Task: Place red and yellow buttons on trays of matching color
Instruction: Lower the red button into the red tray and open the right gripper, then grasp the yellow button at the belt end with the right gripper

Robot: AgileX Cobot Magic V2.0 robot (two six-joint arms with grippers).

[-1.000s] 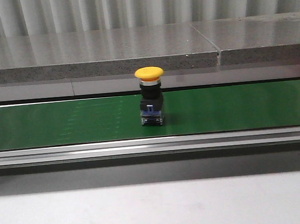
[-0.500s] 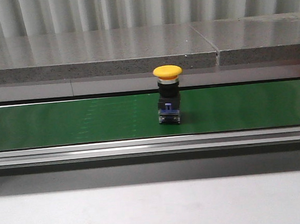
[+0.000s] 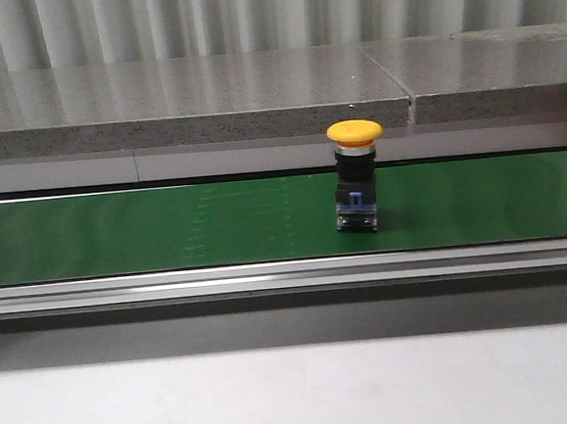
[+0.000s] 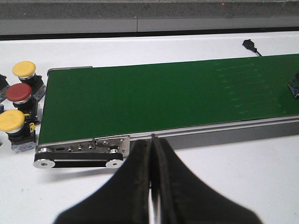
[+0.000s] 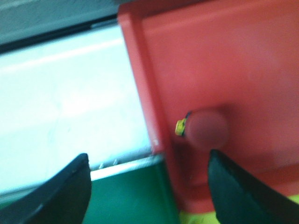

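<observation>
While no writing shows, left gripper (image 4: 152, 186) is clenched — right gripper (image 5: 149, 186) spread.

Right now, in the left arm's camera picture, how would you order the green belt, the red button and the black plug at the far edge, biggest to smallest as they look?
1. Green belt, by far the largest.
2. Red button.
3. Black plug, which looks smallest, though it lies farther from the camera, so its true size is unsure.

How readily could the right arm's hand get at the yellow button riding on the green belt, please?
Probably yes: the yellow button stands upright on the green belt with nothing around it, and the right hand is open and empty.
</observation>
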